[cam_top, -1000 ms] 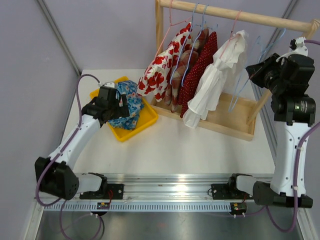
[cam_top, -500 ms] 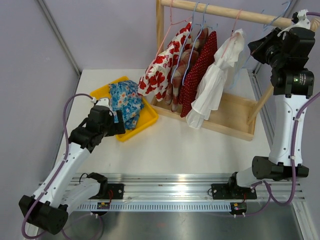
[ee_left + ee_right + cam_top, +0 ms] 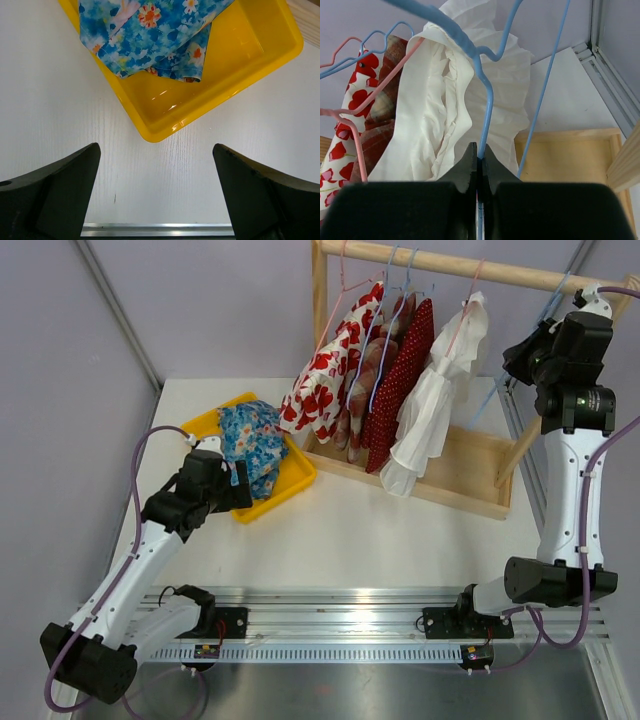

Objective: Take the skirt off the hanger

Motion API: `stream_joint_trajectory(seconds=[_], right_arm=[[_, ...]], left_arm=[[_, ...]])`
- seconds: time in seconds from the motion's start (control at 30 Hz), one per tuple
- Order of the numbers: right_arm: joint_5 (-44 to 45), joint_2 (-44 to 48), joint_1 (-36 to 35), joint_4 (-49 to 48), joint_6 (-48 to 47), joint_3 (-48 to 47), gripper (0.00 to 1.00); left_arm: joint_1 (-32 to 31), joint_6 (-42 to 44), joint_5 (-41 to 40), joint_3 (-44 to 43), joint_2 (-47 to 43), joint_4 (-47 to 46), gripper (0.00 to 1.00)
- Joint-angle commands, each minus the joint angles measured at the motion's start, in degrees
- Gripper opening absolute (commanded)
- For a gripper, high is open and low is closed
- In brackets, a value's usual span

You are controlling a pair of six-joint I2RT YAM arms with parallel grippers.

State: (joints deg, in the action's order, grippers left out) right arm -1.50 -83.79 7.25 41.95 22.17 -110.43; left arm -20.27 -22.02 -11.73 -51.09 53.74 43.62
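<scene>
A blue floral skirt (image 3: 250, 438) (image 3: 150, 35) lies bunched in the yellow tray (image 3: 288, 488) (image 3: 240, 55), off any hanger. My left gripper (image 3: 236, 490) (image 3: 156, 190) hovers open over the bare table just in front of the tray's near corner, with nothing between its fingers. High at the right end of the rack, my right gripper (image 3: 522, 352) (image 3: 480, 150) is shut on the thin wire of an empty blue hanger (image 3: 548, 310) (image 3: 487, 100). The hanger's top reaches up by the wooden rod (image 3: 480, 270).
On the rod hang a red-flowered white garment (image 3: 325, 380), a plaid one (image 3: 365, 375), a red dotted one (image 3: 400, 380) and a white ruffled one (image 3: 430, 410) (image 3: 445, 115). The rack's wooden base (image 3: 470, 480) lies below them. Purple walls close in on both sides.
My left gripper has pulled back from over the skirt in the tray toward the near side. My right gripper has moved with the blue hanger toward the rod's right end.
</scene>
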Motion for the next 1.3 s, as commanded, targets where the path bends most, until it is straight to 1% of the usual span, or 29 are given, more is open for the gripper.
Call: stream_joint_trajectory(seconds=[0.0, 0.03, 0.07, 0.1, 0.17, 0.2, 0.3, 0.4, 0.43, 0.5, 0.53, 0.63, 0.7, 0.8, 0.9, 1.0, 1.13, 1.27], right_arm=[[3.95, 1.70, 0.75, 4.79, -1.61, 0.66, 0.00], [4.57, 1.79, 0.84, 5.41, -1.87, -0.04, 0.00], [4.92, 1.87, 0.93, 6.20, -2.05, -0.66, 0.05], [5.27, 1.96, 0.93, 7.69, -2.05, -1.27, 0.21], [3.70, 2.75, 0.93, 8.40, -2.48, -3.21, 0.65], [2.91, 3.28, 0.93, 8.23, -2.31, -3.56, 0.99], [-2.44, 4.86, 0.93, 7.88, -3.01, -6.10, 1.00], [-9.91, 6.18, 0.93, 6.66, -2.75, -9.36, 0.99], [-14.37, 6.44, 0.93, 5.08, -1.71, -10.15, 1.00], [-19.13, 6.71, 0.93, 2.36, 0.83, -10.77, 0.99], [-23.33, 6.53, 0.93, 1.73, 1.90, -11.64, 0.99], [-30.81, 5.66, 0.75, -1.95, 6.03, -11.91, 0.99], [-32.51, 4.87, -0.03, -3.97, 8.22, -11.74, 1.00], [-32.26, 3.29, -1.70, -4.16, 8.33, -12.18, 0.99], [-30.06, 1.79, -4.60, -5.12, 7.62, -10.86, 0.99], [-26.29, -0.58, -6.89, -3.56, 4.38, -11.21, 0.99], [-19.09, -3.30, -6.98, -1.53, 0.77, -12.52, 0.99], [-15.30, -4.80, -6.98, -0.73, -1.34, -13.14, 0.97]], left_arm=[[-0.56, 0.66, 1.36, -0.15, -0.39, -2.13, 0.99], [-0.64, 0.66, 1.27, -0.06, -0.39, -2.04, 0.99], [-0.82, 0.49, 1.09, 0.03, -0.39, -1.96, 0.99], [-0.82, 0.49, 0.92, 0.03, -0.47, -2.04, 0.99], [-1.00, 0.40, 0.83, 0.03, -0.47, -2.04, 0.99], [-1.00, 0.40, 0.83, 0.03, -0.39, -2.04, 0.99], [-1.00, 0.40, 0.83, 0.03, -0.12, -2.13, 0.99], [-1.09, 0.31, 0.83, 0.03, -0.12, -2.04, 0.99], [-1.09, 0.31, 0.83, 0.03, -0.03, -2.04, 0.99], [-1.09, 0.31, 0.83, -0.06, -0.03, -2.13, 0.99], [-1.09, 0.31, 0.83, 0.03, -0.12, -2.22, 0.99], [-1.09, 0.31, 0.65, 0.03, -0.12, -2.04, 0.99], [-1.09, 0.31, 0.57, 0.03, -0.21, -2.04, 0.99], [-1.17, 0.22, 0.39, -0.06, -0.21, -2.13, 0.99], [-1.17, 0.22, 0.30, -0.06, -0.30, -1.96, 0.99], [-1.35, 0.14, -0.05, -0.06, -0.39, -1.87, 0.99], [-2.31, -0.04, -0.93, -0.06, -0.65, -1.60, 0.99], [-3.11, -0.22, -1.46, 0.03, -0.56, -1.52, 0.99]])
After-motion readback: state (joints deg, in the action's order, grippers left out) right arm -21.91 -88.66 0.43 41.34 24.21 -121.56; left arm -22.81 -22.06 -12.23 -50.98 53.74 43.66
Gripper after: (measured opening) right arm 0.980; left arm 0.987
